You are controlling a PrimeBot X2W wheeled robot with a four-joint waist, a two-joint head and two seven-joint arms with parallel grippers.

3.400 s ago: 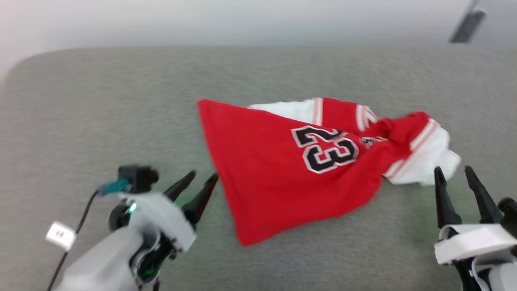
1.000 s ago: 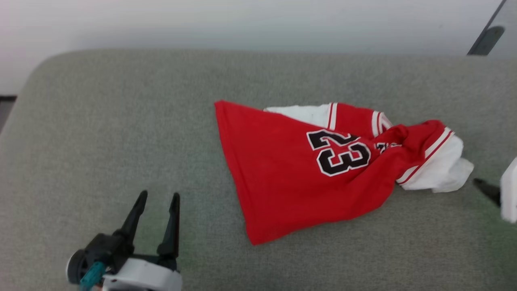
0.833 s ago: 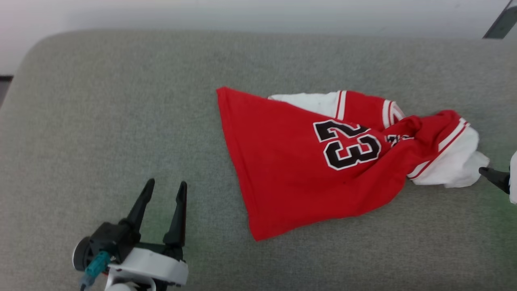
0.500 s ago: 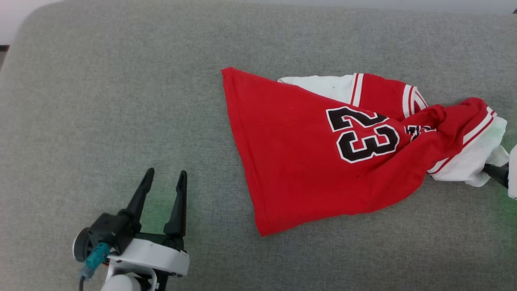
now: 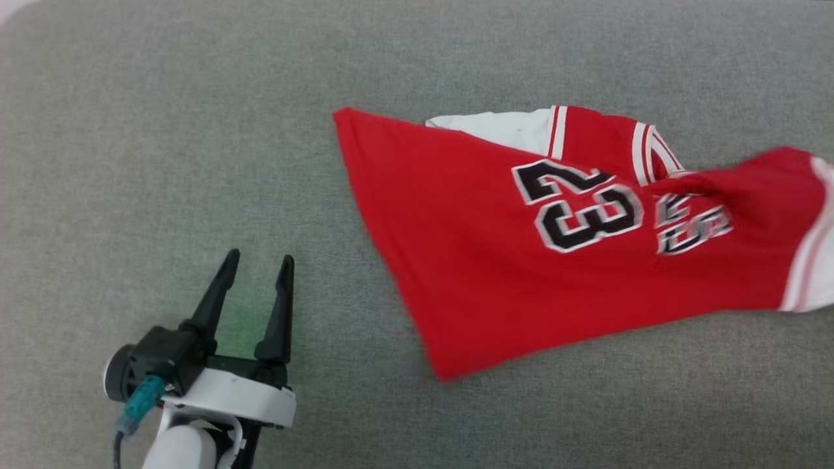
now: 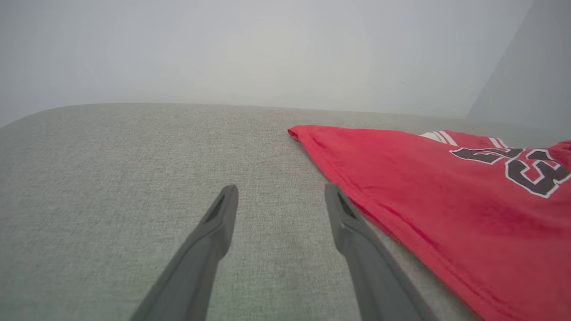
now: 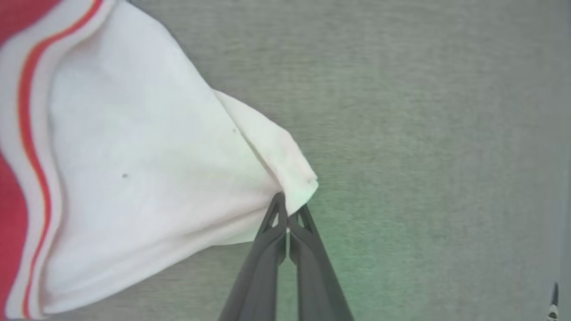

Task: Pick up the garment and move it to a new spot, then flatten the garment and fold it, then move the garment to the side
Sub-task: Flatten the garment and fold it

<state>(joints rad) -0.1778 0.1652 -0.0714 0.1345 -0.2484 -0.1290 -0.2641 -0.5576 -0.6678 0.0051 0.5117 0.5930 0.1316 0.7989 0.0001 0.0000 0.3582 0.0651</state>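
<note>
The garment (image 5: 495, 260) is a red shirt with a black 23 and white sleeves, spread on the grey cushion and running off the head view's right edge. My left gripper (image 5: 257, 270) stands open at the lower left, apart from the red hem (image 6: 357, 209), which lies just right of its fingers in the left wrist view. In the right wrist view my right gripper (image 7: 287, 207) is shut on a corner of the garment's white sleeve (image 7: 147, 178), pinching the cloth at the fingertips.
The grey fabric cushion (image 5: 163, 130) stretches wide to the left of and in front of the shirt. A pale wall (image 6: 267, 49) rises behind the cushion's far edge in the left wrist view.
My right gripper closed on the white sleeve corner and the sleeve end of the shirt has stretched out to the right. The head camera tilted down. The left gripper stayed open.
</note>
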